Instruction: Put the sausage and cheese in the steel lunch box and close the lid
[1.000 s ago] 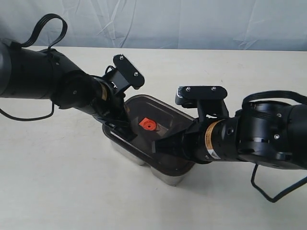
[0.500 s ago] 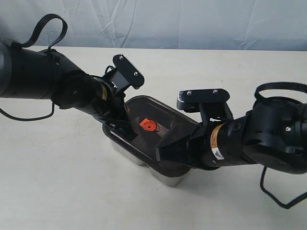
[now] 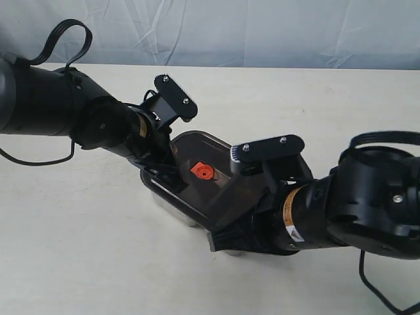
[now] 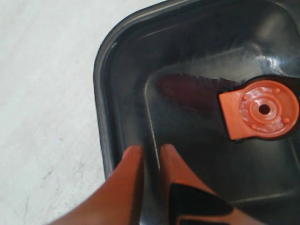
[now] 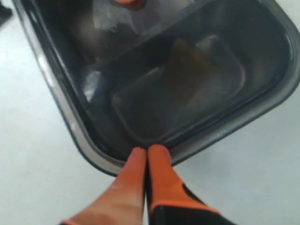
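The dark smoky lid (image 3: 197,187) lies on the steel lunch box (image 3: 176,214), its orange valve (image 3: 201,171) facing up. Through the lid the red sausage (image 4: 187,91) shows dimly in the left wrist view. The yellow cheese (image 5: 187,70) shows dimly through it in the right wrist view. My left gripper (image 4: 150,150) rests its tips on the lid near one end, with only a thin gap between the fingers and nothing in it. At the lid's other end my right gripper (image 5: 147,151) is shut, its tips touching the rim.
The box stands in the middle of a pale table (image 3: 79,256). A light fabric backdrop (image 3: 262,33) hangs behind. Both bulky black arms crowd over the box, and a cable (image 3: 374,262) loops down by the right arm.
The right arm has swung forward and down over the lid's near end, now covering that corner of the box. The left arm and the lid have not moved.
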`<state>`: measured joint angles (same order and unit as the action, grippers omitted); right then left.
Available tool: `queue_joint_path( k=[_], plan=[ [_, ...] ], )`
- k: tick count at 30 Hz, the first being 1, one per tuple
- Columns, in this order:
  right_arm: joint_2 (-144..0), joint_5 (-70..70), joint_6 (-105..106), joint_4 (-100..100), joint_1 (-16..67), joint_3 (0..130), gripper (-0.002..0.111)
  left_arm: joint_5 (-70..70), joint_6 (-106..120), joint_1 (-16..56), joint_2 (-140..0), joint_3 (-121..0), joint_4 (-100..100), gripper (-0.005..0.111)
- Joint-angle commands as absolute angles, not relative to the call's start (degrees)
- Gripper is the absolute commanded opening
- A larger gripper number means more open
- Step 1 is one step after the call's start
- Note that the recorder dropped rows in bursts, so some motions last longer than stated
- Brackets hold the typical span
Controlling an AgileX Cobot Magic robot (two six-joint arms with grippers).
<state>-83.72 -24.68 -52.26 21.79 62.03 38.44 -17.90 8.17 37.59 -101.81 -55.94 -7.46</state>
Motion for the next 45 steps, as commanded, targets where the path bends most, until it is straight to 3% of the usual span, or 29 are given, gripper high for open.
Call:
queue_joint_path(
  k=[1, 6, 19, 27, 30, 34, 45],
  plan=[
    [-88.73, -26.51, -48.68, 18.19, 62.14, 38.59, 0.0, -21.28, 7.86, 37.83, -103.71, -54.8, -5.89, 0.015],
    [-86.88, -23.25, -48.5, 17.91, 62.29, 38.68, 0.0, -21.17, 7.86, 37.83, -103.71, -54.8, -5.89, 0.015],
    [-77.36, -32.76, -48.6, 22.65, 62.29, 45.1, 0.0, -20.92, 7.62, 37.83, -96.59, -54.8, -6.11, 0.016],
    [-74.49, -34.16, -48.91, 22.79, 62.43, 45.54, 0.0, -24.4, 7.49, 37.83, -87.92, -54.8, -6.91, 0.034],
    [-71.19, -34.42, -49.52, 23.35, 62.87, 45.54, 0.0, -29.88, 5.04, 37.83, -82.79, -54.8, -6.95, 0.028],
    [-66.12, -38.4, -54.24, 29.14, 66.65, 45.54, 0.0, -34.67, 5.74, 37.83, -72.35, -54.8, -3.37, 0.0],
    [-59.89, -51.07, -71.37, 44.93, 81.57, 45.43, 0.0, -40.32, 6.63, 37.83, -38.08, -53.72, 4.15, 0.0]
  ],
)
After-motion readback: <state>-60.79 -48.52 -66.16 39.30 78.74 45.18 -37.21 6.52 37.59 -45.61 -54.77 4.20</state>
